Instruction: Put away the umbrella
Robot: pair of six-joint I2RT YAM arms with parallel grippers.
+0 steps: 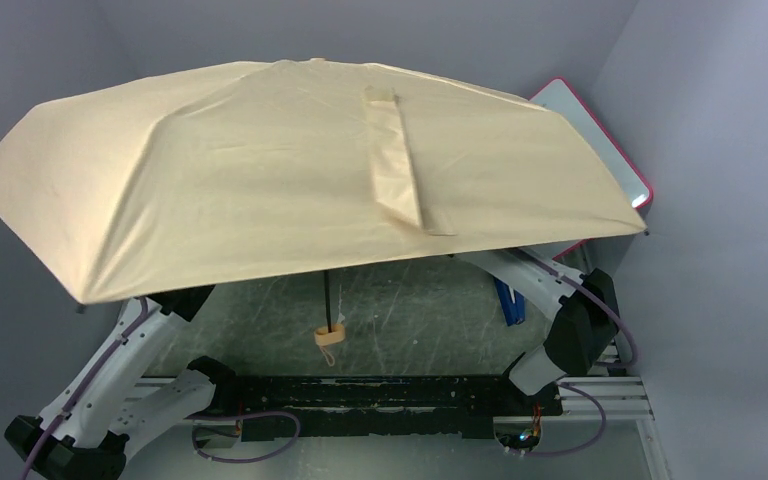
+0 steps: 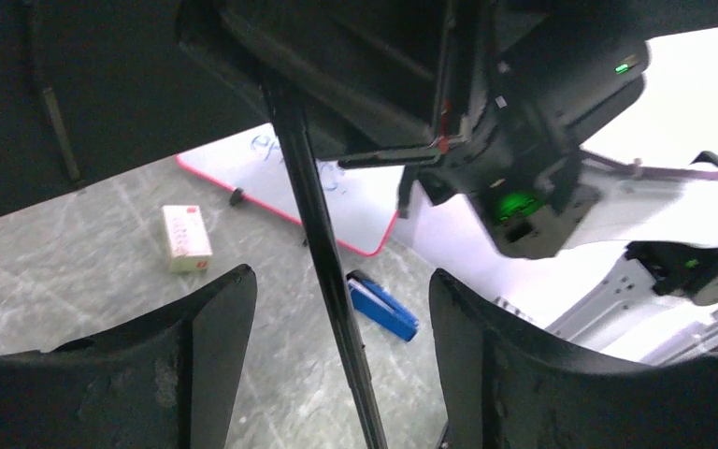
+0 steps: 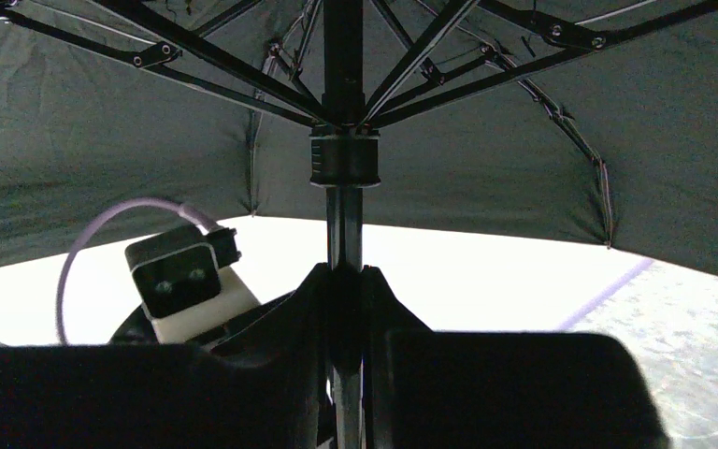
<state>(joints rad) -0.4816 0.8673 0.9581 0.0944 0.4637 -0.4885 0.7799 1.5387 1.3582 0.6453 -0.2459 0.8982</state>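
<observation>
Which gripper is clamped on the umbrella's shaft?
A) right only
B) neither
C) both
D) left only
A: the right wrist view shows the right gripper closed on the shaft. The left gripper stands open, and the shaft passes between its fingers without touching either.

plain pale grey walls (image 1: 730, 320) stand on three sides of a scuffed, grey marbled table (image 1: 420, 300).
</observation>
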